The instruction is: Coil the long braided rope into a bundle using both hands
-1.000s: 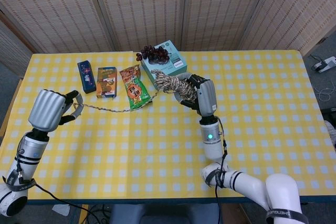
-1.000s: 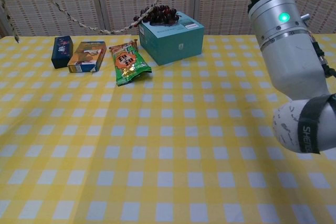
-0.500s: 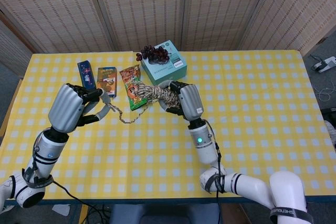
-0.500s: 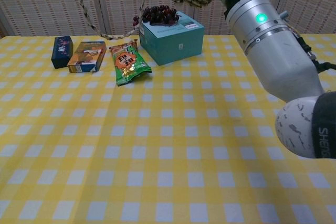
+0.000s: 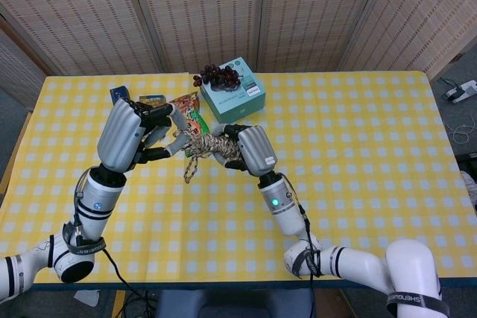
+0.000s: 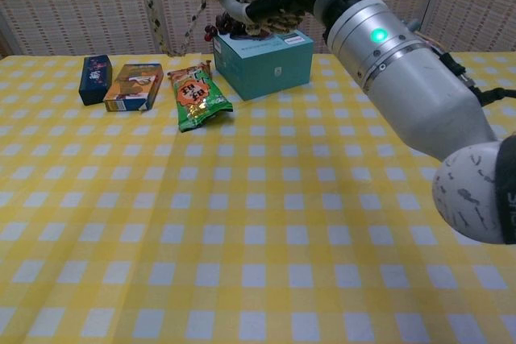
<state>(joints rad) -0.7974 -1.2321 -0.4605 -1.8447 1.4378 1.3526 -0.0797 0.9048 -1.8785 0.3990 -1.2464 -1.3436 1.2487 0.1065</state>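
Braided rope hangs above snack packets beside teal box.

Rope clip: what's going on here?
The two hands are held together above the table, winding a braided rope into a bundle. The right hand grips the coiled part; the left hand holds the rope beside it, with a short loose end hanging below. Behind them sit a teal box with grapes on top and some snack packs.

Silver-grey hands (green wrist light)
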